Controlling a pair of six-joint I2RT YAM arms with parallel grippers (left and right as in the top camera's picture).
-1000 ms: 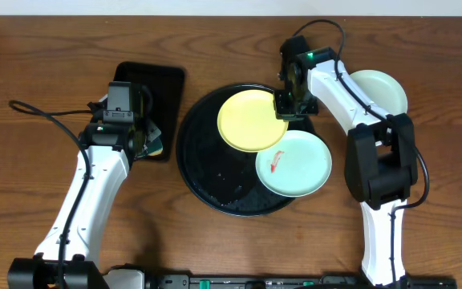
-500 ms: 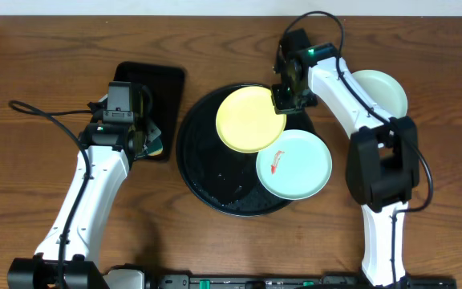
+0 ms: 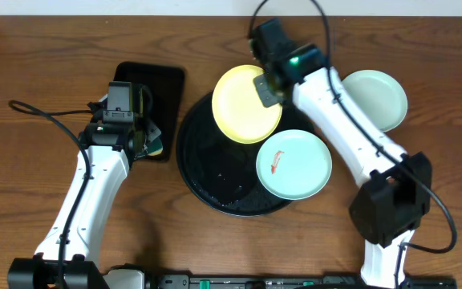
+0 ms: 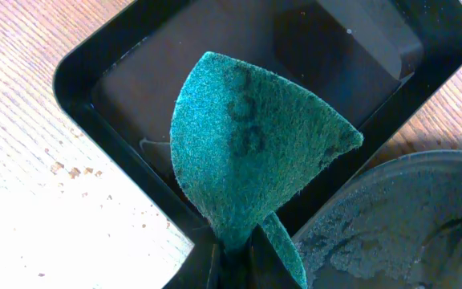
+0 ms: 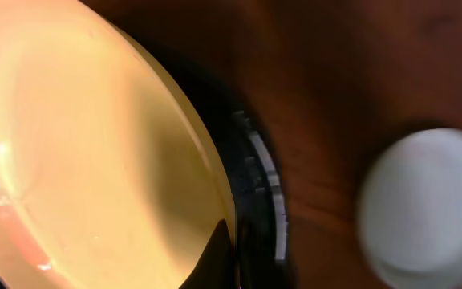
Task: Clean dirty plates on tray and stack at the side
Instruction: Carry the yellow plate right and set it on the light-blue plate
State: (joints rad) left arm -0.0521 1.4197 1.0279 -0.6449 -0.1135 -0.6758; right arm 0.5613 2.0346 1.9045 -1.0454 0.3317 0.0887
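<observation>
**Right arm pinches yellow plate (image 3: 239, 108) over tray's (image 3: 203, 181) far rim**

A smeared blue plate (image 3: 293, 163) lies nearest on the tray. The left arm stretches forward, left gripper (image 4: 233, 255) clamped on a sponge (image 4: 247, 152) above the small tray (image 4: 95, 88). The right arm reaches far and leftward, right gripper (image 5: 229, 250) closed on the yellow plate's rim. A pale plate (image 3: 379, 96) sits on the table (image 3: 46, 56) to the right.

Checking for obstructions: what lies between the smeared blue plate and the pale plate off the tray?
The right arm crosses above bare table there, seen overhead.

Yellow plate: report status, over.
Right gripper shut on yellow plate rim, plate overhanging far edge of tray. Left gripper shut on sponge over rectangular tray. Smeared blue plate on tray beside it.
</observation>
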